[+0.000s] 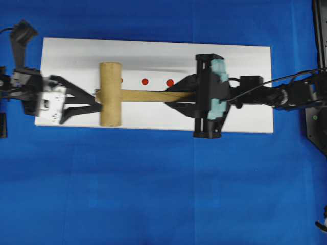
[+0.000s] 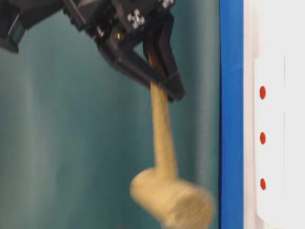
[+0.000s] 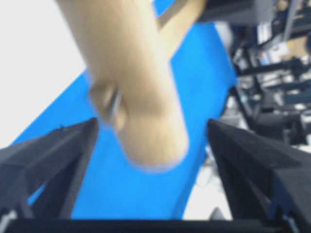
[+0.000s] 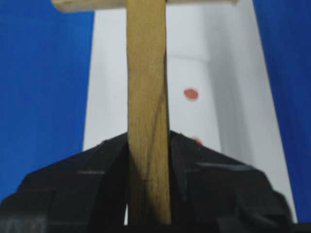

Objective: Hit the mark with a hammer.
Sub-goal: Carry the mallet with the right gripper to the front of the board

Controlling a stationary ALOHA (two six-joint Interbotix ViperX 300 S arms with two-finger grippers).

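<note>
Spread left fingers (image 3: 53,155) flank hammer (image 1: 111,94) over board (image 1: 245,61).

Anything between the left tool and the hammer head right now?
Nothing: in the overhead view the left tool, open, sits right beside the hammer head, gap bare.

Left end effector (image 1: 97,105) splayed wide; right end effector (image 1: 171,97) clamped.

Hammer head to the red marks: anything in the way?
Nothing visible. The right gripper is shut on the handle, holding the hammer above the white board. The table-level view shows only open air between the head and the red marks. The left gripper is open beside the head, not beneath it.
</note>
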